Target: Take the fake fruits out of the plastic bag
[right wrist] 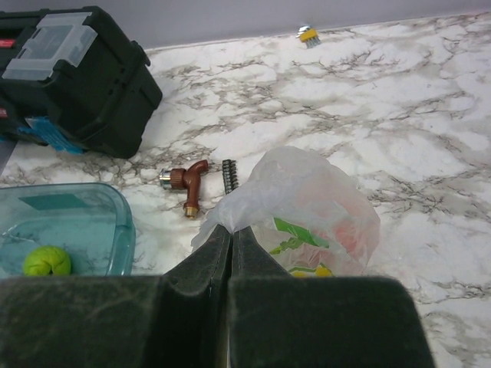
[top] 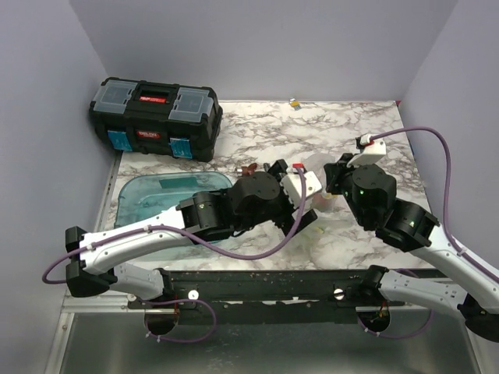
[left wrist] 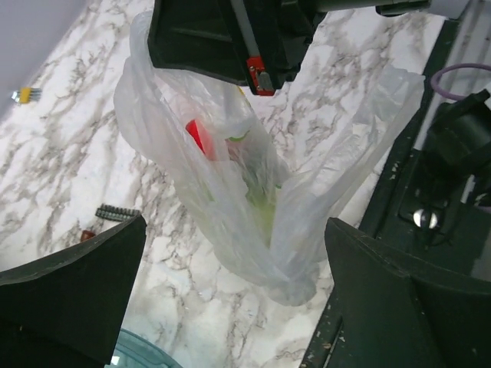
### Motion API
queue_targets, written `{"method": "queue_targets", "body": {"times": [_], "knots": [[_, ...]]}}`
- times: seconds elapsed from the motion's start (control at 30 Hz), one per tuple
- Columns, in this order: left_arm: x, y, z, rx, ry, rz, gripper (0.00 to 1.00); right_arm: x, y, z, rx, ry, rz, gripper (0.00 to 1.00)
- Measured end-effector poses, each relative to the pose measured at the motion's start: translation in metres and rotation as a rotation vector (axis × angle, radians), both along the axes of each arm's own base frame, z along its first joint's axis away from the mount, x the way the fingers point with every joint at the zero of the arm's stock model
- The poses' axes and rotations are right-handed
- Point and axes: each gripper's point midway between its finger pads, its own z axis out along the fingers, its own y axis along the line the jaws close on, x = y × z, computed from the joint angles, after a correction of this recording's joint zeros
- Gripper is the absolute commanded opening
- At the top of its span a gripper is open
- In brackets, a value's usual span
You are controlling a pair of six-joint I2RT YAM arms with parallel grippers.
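Two pincers are set at the plastic bag (right wrist: 307, 192), which is found near the middle of the bench (top: 366, 140), between the arms. The right pincer (right wrist: 232, 234) is clenched on a fold of the bag's rim, at seven o'clock of the bag in its own view. The left pincer (left wrist: 236, 230) is spread wide and empty, with the bag just ahead of its fingers (left wrist: 77, 291) and apparently untouched. The fake fruits are inside: a red fruit (left wrist: 199, 136), with a green fruit (left wrist: 257, 172) at its five o'clock.

The step in hand is judged to be a reach for a fruit. The rim should be kept lifted and taut by the right pincer. The fruit should be approached through the mouth rather than through the film, so that no thin plastic is caught.

The fruits' place within the bag is shown from both wrists. The pinch itself is shown from the right wrist, as are a blue tray (right wrist: 69, 222) at eight o'clock and the lime-green ball (right wrist: 46, 261) in it.
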Motion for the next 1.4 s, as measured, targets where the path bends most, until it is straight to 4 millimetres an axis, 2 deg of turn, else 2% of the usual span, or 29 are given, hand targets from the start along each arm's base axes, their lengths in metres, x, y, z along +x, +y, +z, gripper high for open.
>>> {"method": "queue_targets", "body": {"times": [0.13,0.3,0.47,0.67,0.77,0.93,0.97,1.07,1.17,1.3,1.4], "knots": [[-0.001,-0.015,-0.005,0.065,-0.081,0.011,0.98,0.0,0.0,0.0,0.002,0.0,0.002,0.01],[-0.014,-0.037,-0.012,0.12,-0.149,-0.032,0.87,0.0,0.001,0.0,0.008,0.002,0.003,0.01],[-0.021,-0.046,-0.01,0.121,-0.165,-0.074,0.83,-0.001,0.0,0.002,0.018,-0.002,0.003,0.01],[-0.024,-0.059,-0.011,0.101,-0.168,-0.106,0.68,-0.004,-0.001,0.006,0.038,-0.008,0.008,0.01],[-0.023,-0.066,-0.019,0.114,-0.165,-0.109,0.55,-0.005,0.0,0.006,0.042,-0.006,0.016,0.01],[-0.021,-0.069,-0.025,0.128,-0.17,-0.109,0.16,-0.005,0.002,0.005,0.047,-0.003,0.022,0.01],[-0.02,-0.068,-0.023,0.124,-0.175,-0.105,0.12,-0.005,0.002,0.005,0.047,-0.002,0.023,0.01],[-0.018,-0.059,-0.022,0.116,-0.189,-0.081,0.01,-0.004,0.003,0.004,0.042,0.001,0.021,0.01],[-0.017,-0.031,-0.021,0.101,-0.203,-0.049,0.0,-0.003,-0.001,0.003,0.034,0.0,0.001,0.01],[-0.01,0.011,0.001,0.009,-0.198,0.017,0.0,-0.001,-0.014,0.001,0.006,-0.003,-0.063,0.01],[0.012,0.046,0.029,-0.118,-0.138,0.137,0.0,0.0,-0.025,0.003,-0.018,-0.008,-0.118,0.01]]}}
